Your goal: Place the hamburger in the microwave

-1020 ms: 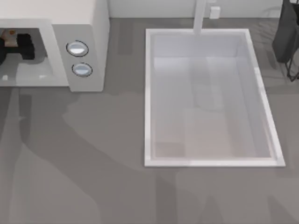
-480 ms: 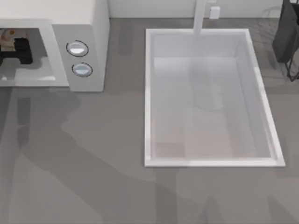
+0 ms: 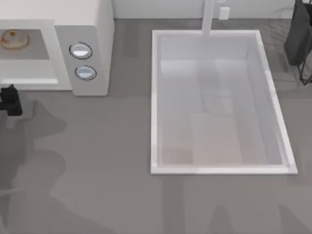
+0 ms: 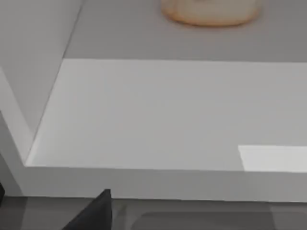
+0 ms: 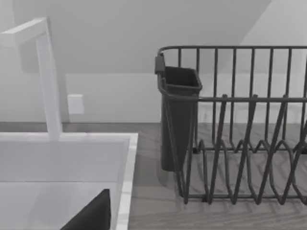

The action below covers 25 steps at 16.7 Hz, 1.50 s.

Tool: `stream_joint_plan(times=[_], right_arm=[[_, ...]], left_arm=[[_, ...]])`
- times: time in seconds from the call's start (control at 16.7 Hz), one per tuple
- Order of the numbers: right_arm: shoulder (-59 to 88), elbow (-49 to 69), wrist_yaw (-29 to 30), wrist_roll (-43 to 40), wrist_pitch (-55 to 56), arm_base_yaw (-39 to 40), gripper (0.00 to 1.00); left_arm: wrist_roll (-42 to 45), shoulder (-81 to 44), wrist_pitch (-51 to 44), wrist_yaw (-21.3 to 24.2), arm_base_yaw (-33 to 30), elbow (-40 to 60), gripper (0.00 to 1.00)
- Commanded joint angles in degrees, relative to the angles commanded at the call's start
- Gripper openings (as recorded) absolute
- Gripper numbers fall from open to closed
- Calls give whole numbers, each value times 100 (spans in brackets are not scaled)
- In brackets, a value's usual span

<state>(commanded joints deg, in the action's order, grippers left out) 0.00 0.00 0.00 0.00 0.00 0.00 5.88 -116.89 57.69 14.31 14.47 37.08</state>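
Top view looks down at a slant; left wrist view faces the microwave (image 4: pixel 144 120) closely; right wrist view faces the sink (image 5: pixel 62 158).

Left gripper (image 3: pixel 9 99) is blocky, matte black.

Left gripper (image 3: pixel 10 100) withdrawn from microwave (image 3: pixel 92 29) cavity to worktop's left edge; hamburger (image 3: pixel 13 39) left alone inside, unobstructed.

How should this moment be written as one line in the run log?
hamburger: resting inside microwave | left end effector: outside, in front of microwave, not holding hamburger | sink: at right
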Motion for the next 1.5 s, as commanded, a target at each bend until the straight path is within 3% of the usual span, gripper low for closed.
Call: stream_joint_plan(times=[0.3, 0.72, 0.9, 1.26, 1.5], right_arm=[[0, 0, 0, 0, 0, 0, 100], [0, 0, 0, 0, 0, 0, 100], [0, 0, 0, 0, 0, 0, 100], [0, 0, 0, 0, 0, 0, 100], [0, 0, 0, 0, 0, 0, 100]], left_arm=[[80, 628, 701, 208, 223, -1255, 100], [78, 729, 664, 209, 212, -1280, 100], [75, 1244, 114, 197, 211, -1130, 100], [80, 2762, -2040, 182, 207, -832, 100], [72, 3372, -2699, 175, 214, -606, 100]])
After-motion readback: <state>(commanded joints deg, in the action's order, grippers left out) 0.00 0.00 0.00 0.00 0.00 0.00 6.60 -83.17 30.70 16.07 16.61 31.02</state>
